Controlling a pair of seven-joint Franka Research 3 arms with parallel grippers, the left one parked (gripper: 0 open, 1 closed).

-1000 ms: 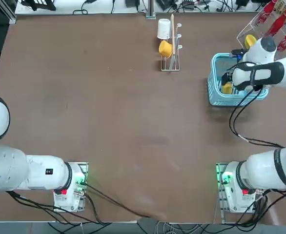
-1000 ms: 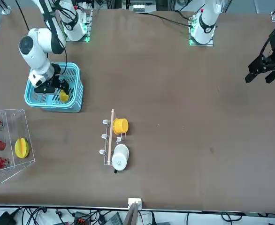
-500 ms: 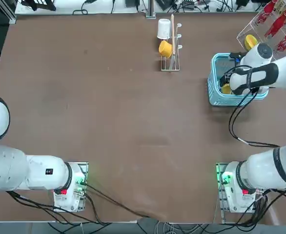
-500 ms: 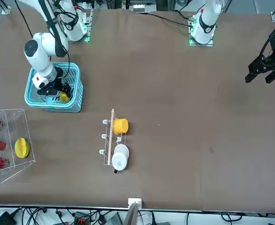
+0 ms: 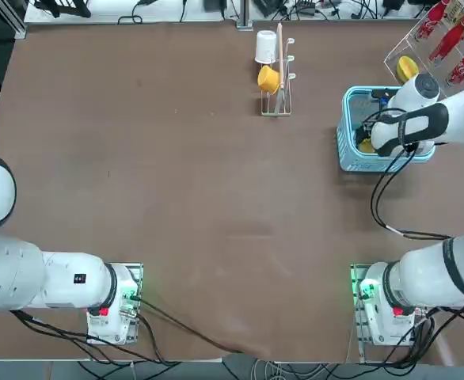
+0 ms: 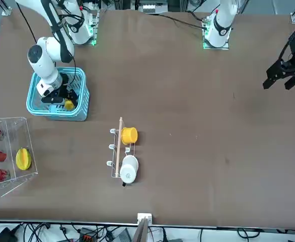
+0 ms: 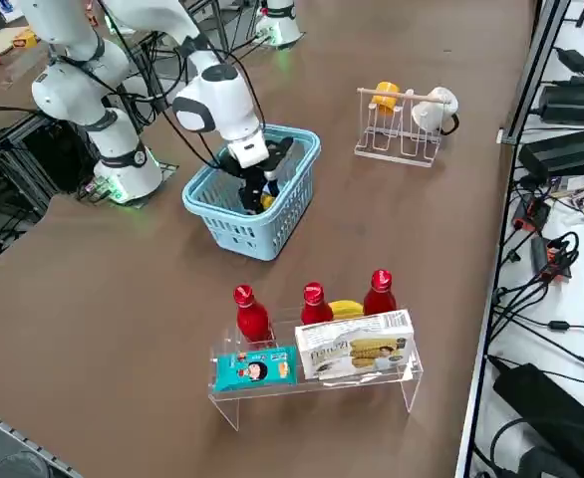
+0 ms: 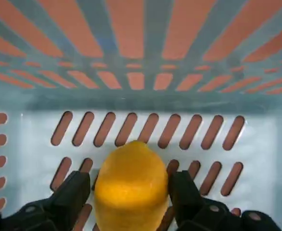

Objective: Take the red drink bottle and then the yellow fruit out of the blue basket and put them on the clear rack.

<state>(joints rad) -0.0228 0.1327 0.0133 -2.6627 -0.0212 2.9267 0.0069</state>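
Straddling the yellow fruit [image 8: 131, 185] low in your wrist frame, the right gripper [image 8: 130, 202] stands wide, holding nothing.

White right arm [image 5: 422, 119] (black cables), seemingly dark fingers [image 8: 73, 195].

We see our right gripper [image 8: 131, 192] down inside the basket [image 5: 348, 150], a finger [image 8: 73, 192] on each side of the fruit [image 8: 131, 185], walled in by slotted sides with the way open only upward. Beyond the basket the rack [image 7: 312, 383] is crowded: three red bottles [image 7: 314, 304], a yellow fruit [image 7: 347, 310] between two of them, and boxes [image 7: 357, 349] in front. The cup stand [image 5: 278, 87] stands well apart across bare table [image 5: 176, 182]
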